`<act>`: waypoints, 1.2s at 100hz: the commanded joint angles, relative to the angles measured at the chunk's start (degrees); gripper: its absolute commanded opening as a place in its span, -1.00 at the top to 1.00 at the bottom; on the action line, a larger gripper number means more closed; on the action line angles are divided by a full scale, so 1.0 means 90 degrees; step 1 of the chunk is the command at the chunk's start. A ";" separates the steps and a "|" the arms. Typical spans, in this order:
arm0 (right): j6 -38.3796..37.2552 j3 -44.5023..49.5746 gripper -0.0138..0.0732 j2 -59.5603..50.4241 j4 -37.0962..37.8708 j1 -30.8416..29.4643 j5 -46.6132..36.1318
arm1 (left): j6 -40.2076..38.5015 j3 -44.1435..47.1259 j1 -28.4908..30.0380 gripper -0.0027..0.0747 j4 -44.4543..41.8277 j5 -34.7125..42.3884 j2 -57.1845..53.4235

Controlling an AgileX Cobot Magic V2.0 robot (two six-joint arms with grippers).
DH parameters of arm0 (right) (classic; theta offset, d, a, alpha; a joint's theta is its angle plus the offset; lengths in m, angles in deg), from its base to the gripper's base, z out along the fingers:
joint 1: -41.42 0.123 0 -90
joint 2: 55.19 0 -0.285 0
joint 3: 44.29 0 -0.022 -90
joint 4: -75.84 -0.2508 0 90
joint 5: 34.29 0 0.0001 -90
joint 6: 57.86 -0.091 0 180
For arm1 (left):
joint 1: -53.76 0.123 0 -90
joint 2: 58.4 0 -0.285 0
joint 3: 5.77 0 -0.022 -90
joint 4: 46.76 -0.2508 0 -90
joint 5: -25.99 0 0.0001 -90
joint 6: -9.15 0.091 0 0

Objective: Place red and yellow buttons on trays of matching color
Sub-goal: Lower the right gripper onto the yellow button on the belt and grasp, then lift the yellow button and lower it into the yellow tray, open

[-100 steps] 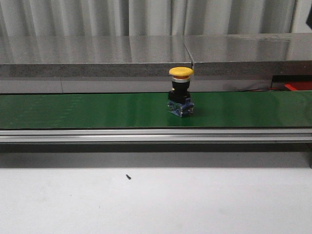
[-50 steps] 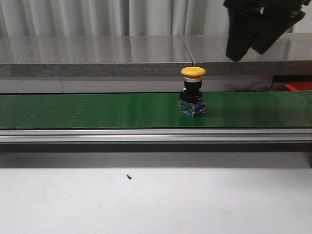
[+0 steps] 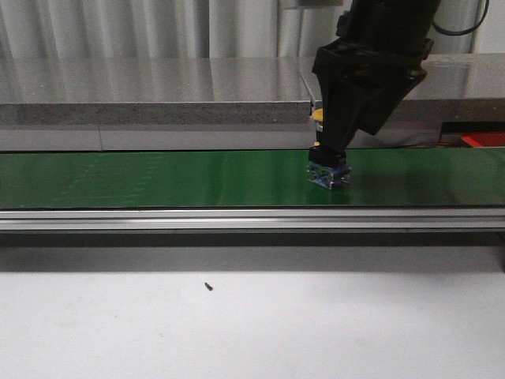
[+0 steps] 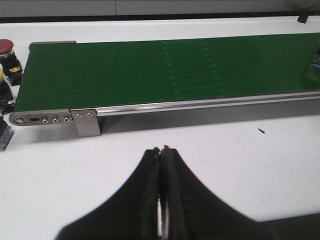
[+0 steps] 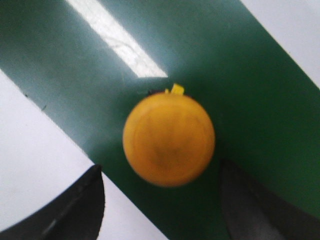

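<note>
1. Far left, left wrist view: I see a red mushroom-head push button (image 4: 6,46) standing off the end of the green conveyor belt (image 4: 150,70), on the white table (image 4: 60,170). Just beside it a second switch body with a bit of yellow (image 4: 5,90), cut by the frame edge; I can't tell more.
2. Left gripper (image 4: 161,200): fingers pressed together, nothing between them, hanging over bare white table on the near side of the belt's aluminium side rail (image 4: 200,104). Not visible in the front view.
3. Small dark speck (image 3: 207,287) on the table in front of the rail, well apart from everything.
4. Belt runs the full width of the front view, grey stone-look ledge (image 3: 158,95) behind it.
5. Yellow mushroom-head push button (image 3: 319,115) stands upright on the belt, right of centre. Front view shows only a sliver of the yellow cap and the clear-blue contact block (image 3: 327,175) at its base; the rest is hidden behind the arm.
6. Right gripper (image 3: 347,134): black, directly above the button. Right wrist view looks straight down on the round yellow cap (image 5: 169,145); one dark fingertip (image 5: 75,210) either side, both clear of the cap. Jaws apart, straddling it, not touching. Cap image slightly blurred.
7. Far right, front view: edge of something red (image 3: 483,140) behind the belt; I can't identify it.
</note>
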 commanded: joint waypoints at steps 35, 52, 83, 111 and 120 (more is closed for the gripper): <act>0.0114 -0.0206 0.17 -0.0118 -0.0098 0.0001 -0.0661 | 0.0008 -0.0144 -0.0052 0.98 0.0098 0.0410 0.0061; 0.0051 -0.0171 0.17 -0.0292 -0.0100 -0.0022 -0.0673 | 0.0008 -0.0144 -0.0052 0.98 0.0098 0.0410 0.0061; -0.0469 0.0815 0.17 -0.1435 -0.0071 -0.0547 -0.1015 | 0.0008 -0.0144 -0.0052 0.98 0.0098 0.0410 0.0061; -0.0626 0.1857 0.17 -0.2243 -0.0071 -0.1984 -0.1043 | 0.0008 -0.0144 -0.0052 0.98 0.0098 0.0410 0.0061; -0.0626 0.2089 0.17 -0.2409 0.0005 -0.2528 -0.1002 | 0.0008 -0.0144 -0.0052 0.98 0.0098 0.0410 0.0061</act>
